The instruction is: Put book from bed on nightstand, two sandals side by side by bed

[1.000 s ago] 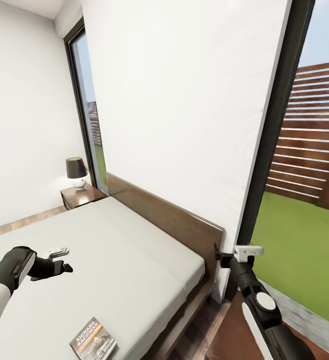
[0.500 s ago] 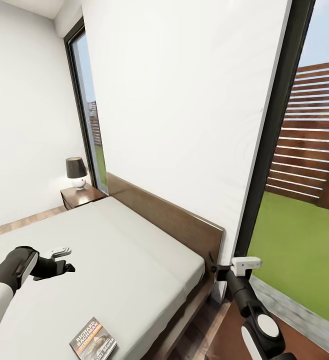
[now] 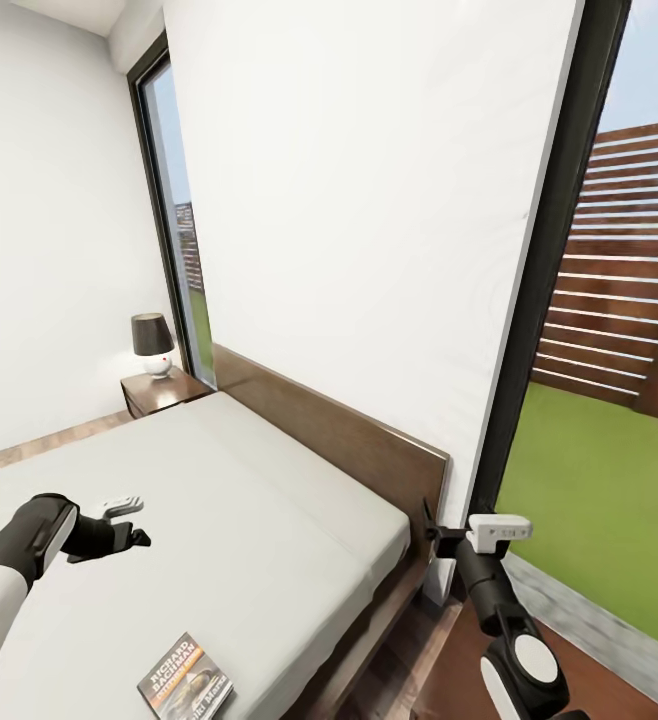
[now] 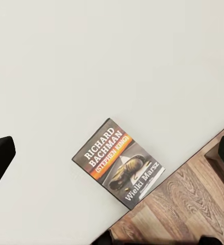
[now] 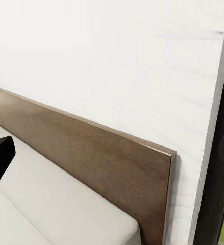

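Retrieval of the small thin paperback book [image 3: 186, 677] with its dark cover, orange band and white lettering looks to be the step in hand, judged from the left gripper [image 3: 129, 520] hovering above the light grey mattress of the large low bed [image 3: 269, 520] with its dark brown wooden frame. Whether that gripper's fingers are apart or together cannot be told. The book lies flat, face up, at the mattress's near edge just beside the brown wood-plank floor [image 4: 183, 209], untouched and well apart from the gripper. The next move probably calls for lowering onto the book and pinching it at the overhanging edge. The small glossy dark brown nightstand [image 3: 164, 392] stands by the headboard, carrying a lamp. The right gripper [image 3: 434, 528] hangs near the headboard's corner, its state unreadable.
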